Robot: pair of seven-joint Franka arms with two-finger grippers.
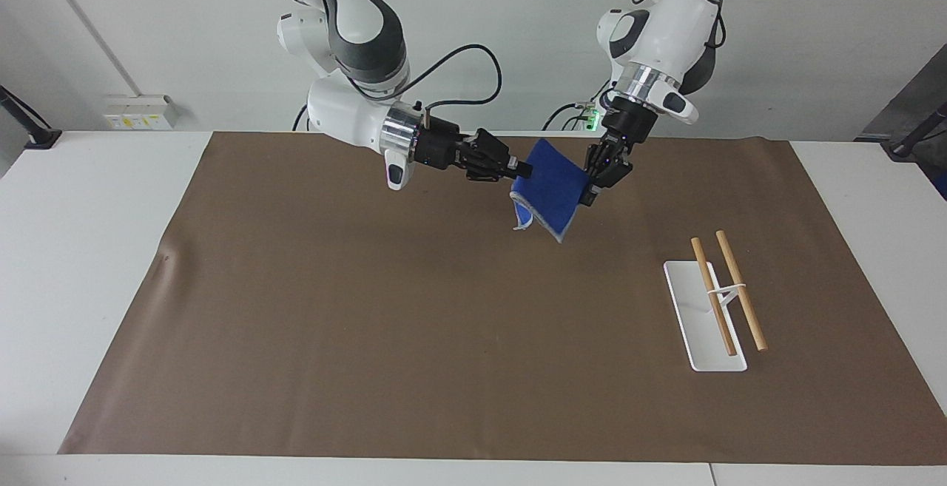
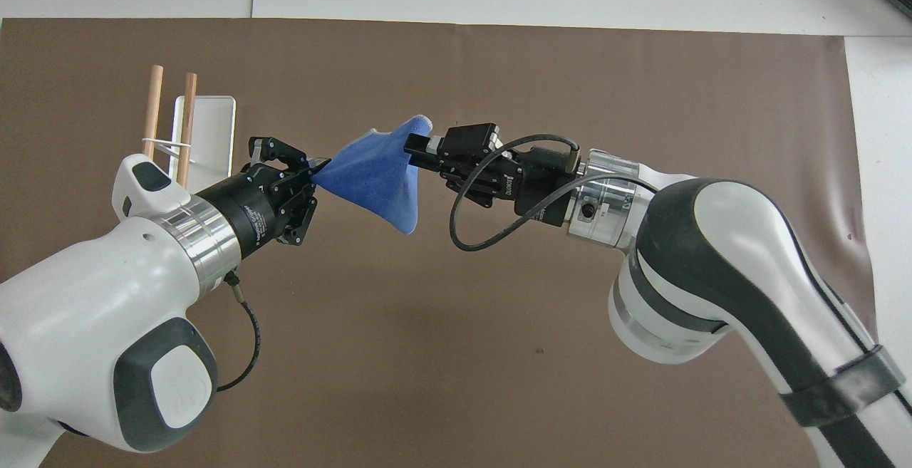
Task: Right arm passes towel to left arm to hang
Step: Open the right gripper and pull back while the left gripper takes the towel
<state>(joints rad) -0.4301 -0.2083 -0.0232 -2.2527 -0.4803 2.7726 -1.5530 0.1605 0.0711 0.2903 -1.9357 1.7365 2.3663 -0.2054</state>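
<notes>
White walls back a pale worktop [image 1: 96, 264] spread with a broad brown mat [image 1: 414, 323], over which two white Franka arms meet in mid-air at the robots' end. Coming from its own base, the right arm [image 1: 348, 112] reaches level across the mat, while the left arm [image 1: 662, 20] angles down to join it. Toward the left arm's end of the mat stands the hanging rack [image 1: 721, 297], a white base plate carrying two wooden dowels, well apart from the exchange. Between the arms the blue towel [image 1: 551, 190] hangs stretched above the mat, clear of the surface. One corner is clamped in the left end effector [image 1: 592, 189], its fingertips together on the cloth. At the opposite edge sits the right end effector [image 1: 524, 170]; whether its fingers grip the cloth or have parted cannot be told. By the look of it the handover is at its closing stage. What the next move seems to call for is a full release by the right arm, then a carry by the left arm to drape the cloth over the dowels.
</notes>
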